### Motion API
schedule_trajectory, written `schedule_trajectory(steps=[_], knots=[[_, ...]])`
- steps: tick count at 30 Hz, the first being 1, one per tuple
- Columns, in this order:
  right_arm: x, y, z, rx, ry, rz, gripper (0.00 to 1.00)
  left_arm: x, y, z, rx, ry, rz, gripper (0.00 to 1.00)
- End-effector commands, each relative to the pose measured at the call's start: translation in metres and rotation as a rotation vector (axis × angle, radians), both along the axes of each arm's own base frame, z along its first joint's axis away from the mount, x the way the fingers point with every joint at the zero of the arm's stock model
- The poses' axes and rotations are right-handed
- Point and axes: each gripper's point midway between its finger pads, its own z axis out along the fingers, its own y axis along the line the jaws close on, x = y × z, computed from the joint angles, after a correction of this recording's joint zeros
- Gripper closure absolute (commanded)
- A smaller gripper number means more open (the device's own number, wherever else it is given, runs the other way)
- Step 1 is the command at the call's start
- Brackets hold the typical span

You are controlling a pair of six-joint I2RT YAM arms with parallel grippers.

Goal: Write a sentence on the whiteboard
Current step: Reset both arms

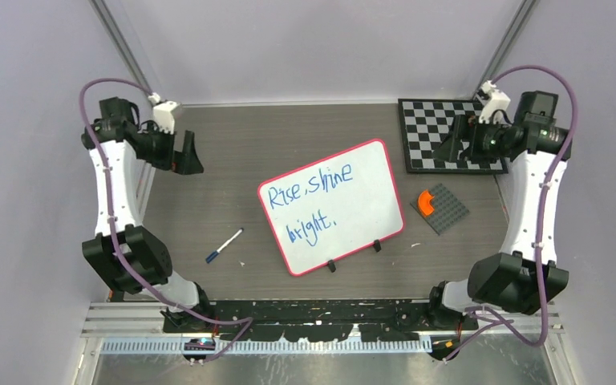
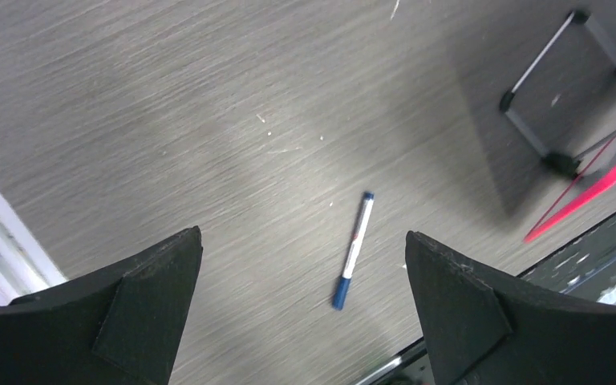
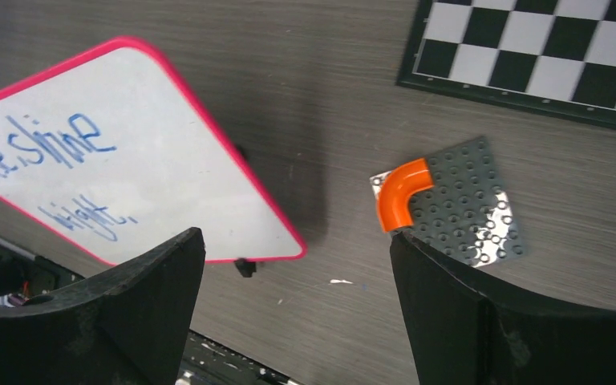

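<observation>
White with a thin red-pink rim and rounded corners, the whiteboard [image 1: 333,207] sits mid-table on the dark wood-grain table [image 1: 233,176]. It's turned at an angle, with two small black clips [image 1: 330,265] on its near edge. Blue marker runs across it: the sentence [image 1: 309,196] reads "Rise, shine" on top and "bright." underneath, in loose handwriting that slants with the board.

Left of the whiteboard, off its near corner, a blue-capped marker [image 1: 224,245] lies flat on the wood, and the print on its barrel is too small to read. Right of the whiteboard there's a grey studded plate [image 1: 443,210] with an orange elbow piece [image 1: 426,201] on it, and beyond that a black-and-white checkerboard [image 1: 437,132].

The left gripper [image 2: 302,237] hangs well to the whiteboard's left, jaws spread wide, nothing between them. The right gripper [image 3: 297,237] hovers to the whiteboard's right by the checkerboard, jaws wide too, empty.
</observation>
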Motion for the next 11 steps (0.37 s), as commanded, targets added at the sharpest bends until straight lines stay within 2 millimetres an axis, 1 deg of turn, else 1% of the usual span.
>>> schedule_trajectory(steps=[1, 3, 5, 6, 8, 11], knots=[[0.014, -0.034, 0.007, -0.037, -0.040, -0.019, 0.10, 0.015, 0.012, 0.009, -0.235, 0.000, 0.155, 0.00], [0.020, -0.049, -0.006, -0.052, -0.017, -0.048, 0.10, 0.020, 0.025, 0.002, -0.255, -0.004, 0.218, 0.00], [0.025, -0.060, -0.022, -0.055, 0.010, -0.066, 0.10, 0.023, 0.035, -0.008, -0.236, -0.006, 0.268, 0.00], [0.026, -0.064, -0.032, -0.047, 0.031, -0.072, 0.10, 0.024, 0.039, -0.014, -0.222, -0.007, 0.280, 0.00], [0.028, -0.068, -0.043, -0.023, 0.061, -0.081, 0.10, 0.023, 0.043, -0.024, -0.197, -0.004, 0.295, 0.00], [0.030, -0.074, -0.053, -0.024, 0.083, -0.087, 0.10, 0.020, 0.049, -0.033, -0.161, 0.013, 0.322, 0.00]])
